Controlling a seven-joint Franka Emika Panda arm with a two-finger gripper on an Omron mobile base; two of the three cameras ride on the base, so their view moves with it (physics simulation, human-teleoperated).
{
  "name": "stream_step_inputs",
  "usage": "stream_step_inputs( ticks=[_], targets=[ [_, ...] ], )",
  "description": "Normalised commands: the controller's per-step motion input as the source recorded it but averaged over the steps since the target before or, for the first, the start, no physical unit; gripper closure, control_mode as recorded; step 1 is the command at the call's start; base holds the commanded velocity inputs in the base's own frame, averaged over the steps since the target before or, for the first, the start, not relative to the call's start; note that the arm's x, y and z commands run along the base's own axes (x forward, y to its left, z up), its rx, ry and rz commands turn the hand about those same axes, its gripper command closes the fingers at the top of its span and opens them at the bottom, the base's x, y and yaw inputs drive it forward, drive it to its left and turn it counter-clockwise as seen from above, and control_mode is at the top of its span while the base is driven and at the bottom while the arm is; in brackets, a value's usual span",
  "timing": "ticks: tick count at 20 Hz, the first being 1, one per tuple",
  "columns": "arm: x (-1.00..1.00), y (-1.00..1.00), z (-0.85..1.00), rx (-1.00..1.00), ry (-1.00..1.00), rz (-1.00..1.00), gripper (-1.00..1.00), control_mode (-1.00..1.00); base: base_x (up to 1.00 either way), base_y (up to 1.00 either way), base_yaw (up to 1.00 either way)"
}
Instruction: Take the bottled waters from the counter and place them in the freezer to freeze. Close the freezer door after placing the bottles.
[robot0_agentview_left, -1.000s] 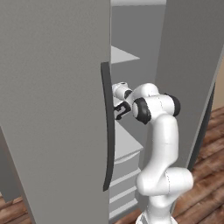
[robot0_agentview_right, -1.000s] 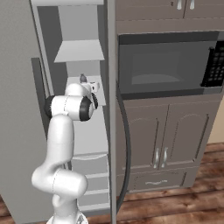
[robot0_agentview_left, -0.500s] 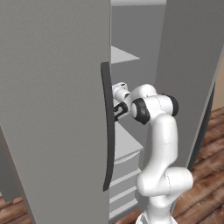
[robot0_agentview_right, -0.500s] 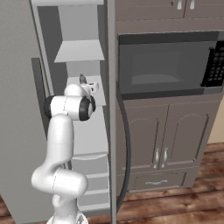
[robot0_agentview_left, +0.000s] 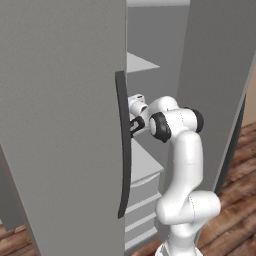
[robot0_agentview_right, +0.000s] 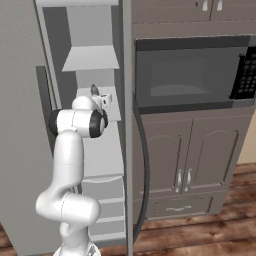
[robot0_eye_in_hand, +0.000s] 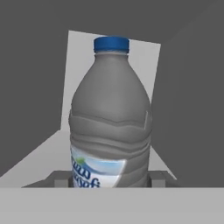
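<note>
A grey see-through bottled water with a blue cap stands upright between my fingertips, above a pale shelf inside the freezer. My gripper is shut on its lower body. From the left, my gripper reaches past the dark handle of the open freezer door. From the right, my hand sits at the middle shelf. Whether the bottle's base touches the shelf is hidden. The counter is out of view.
The freezer's other door stands edge-on with a curved dark handle, close to my arm. A black-glass oven and grey cabinets lie to the right. Pale drawers fill the freezer's lower part above a wooden floor.
</note>
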Motion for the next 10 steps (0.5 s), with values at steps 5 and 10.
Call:
stream_step_inputs(
  ticks=[5,10],
  targets=[
    [0.00,-0.02,0.00,0.00,0.00,0.00,-1.00,-1.00,0.00,0.00,0.00],
    [0.00,-0.06,0.00,0.00,0.00,0.00,-1.00,-1.00,0.00,0.00,0.00]
  ],
)
